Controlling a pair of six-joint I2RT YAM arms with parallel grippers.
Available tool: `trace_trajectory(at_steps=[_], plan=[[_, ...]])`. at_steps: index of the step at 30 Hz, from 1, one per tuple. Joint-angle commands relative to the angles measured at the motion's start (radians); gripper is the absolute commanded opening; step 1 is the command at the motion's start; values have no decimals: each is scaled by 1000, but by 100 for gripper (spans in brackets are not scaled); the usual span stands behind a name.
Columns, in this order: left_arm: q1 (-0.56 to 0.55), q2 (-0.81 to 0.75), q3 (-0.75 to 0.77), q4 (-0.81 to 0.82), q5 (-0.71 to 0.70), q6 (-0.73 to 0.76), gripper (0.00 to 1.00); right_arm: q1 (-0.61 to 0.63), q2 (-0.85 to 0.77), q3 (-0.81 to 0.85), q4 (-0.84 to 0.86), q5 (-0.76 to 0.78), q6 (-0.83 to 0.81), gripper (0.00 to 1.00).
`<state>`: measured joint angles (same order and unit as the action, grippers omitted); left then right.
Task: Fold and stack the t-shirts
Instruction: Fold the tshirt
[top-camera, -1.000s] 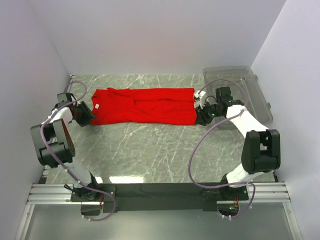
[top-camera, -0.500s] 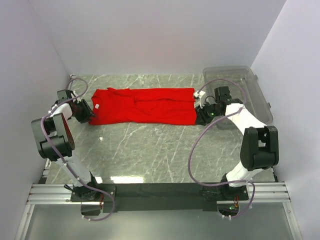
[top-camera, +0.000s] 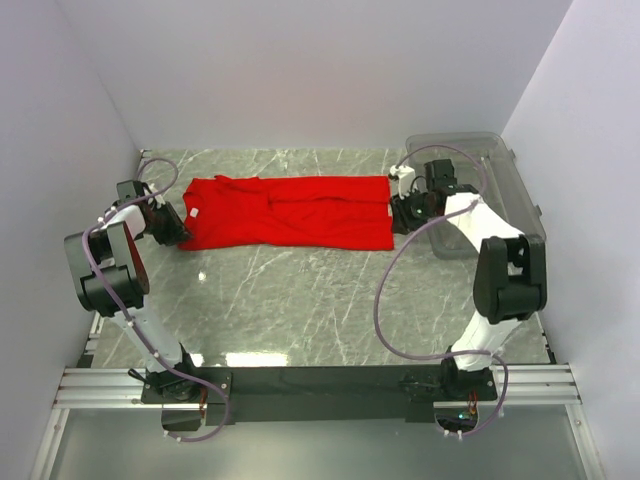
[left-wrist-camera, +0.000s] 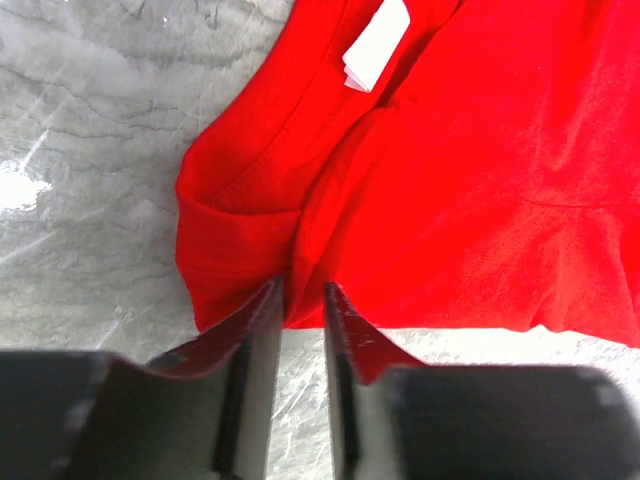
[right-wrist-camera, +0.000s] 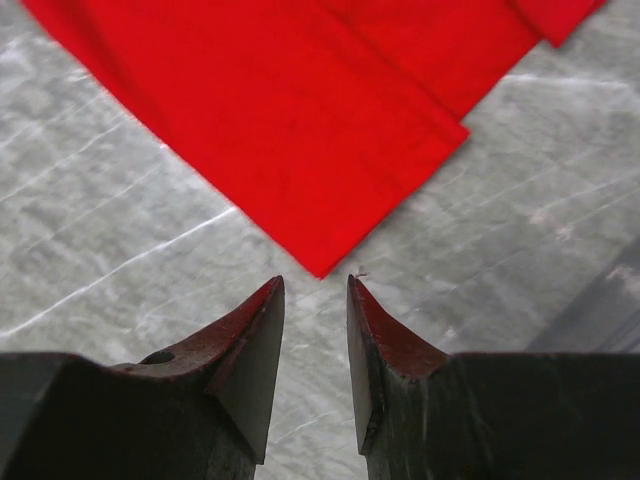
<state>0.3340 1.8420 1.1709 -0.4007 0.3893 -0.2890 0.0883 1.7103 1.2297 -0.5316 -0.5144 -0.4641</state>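
Observation:
The red t-shirt (top-camera: 290, 210) lies flat and folded lengthwise into a long band across the far part of the table, with its white neck label (top-camera: 192, 212) at the left end. My left gripper (top-camera: 180, 228) is at that collar end. In the left wrist view its jaws (left-wrist-camera: 298, 295) stand narrowly apart, with the shirt's edge (left-wrist-camera: 480, 180) between the tips, below the label (left-wrist-camera: 378, 45). My right gripper (top-camera: 398, 215) is at the shirt's right end. In the right wrist view it (right-wrist-camera: 316, 285) is narrowly open and empty, just short of a shirt corner (right-wrist-camera: 300, 110).
A clear plastic bin (top-camera: 500, 165) stands at the far right, just behind the right arm. White walls close in the table on the left, right and back. Grey marble tabletop (top-camera: 320, 300) lies between the shirt and the arm bases.
My left gripper has edged right up to the collar end. My right gripper has moved away from me along the shirt's right end. The shirt has not moved.

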Motion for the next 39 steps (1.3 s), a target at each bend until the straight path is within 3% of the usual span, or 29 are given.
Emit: trace_trajectory(at_steps=[1,11,22,39], plan=[[-3,6,33,-3,33,24,27,30,55,83,2,76,36,39],[-1,-12,39,-6,49,24,1,76,164,148,65,232,110,39],[-1,-27,35,-4,63,24,1,93,294,316,27,277,47,43],[11,-61,27,-6,83,24,1,91,397,392,-41,257,-21,41]])
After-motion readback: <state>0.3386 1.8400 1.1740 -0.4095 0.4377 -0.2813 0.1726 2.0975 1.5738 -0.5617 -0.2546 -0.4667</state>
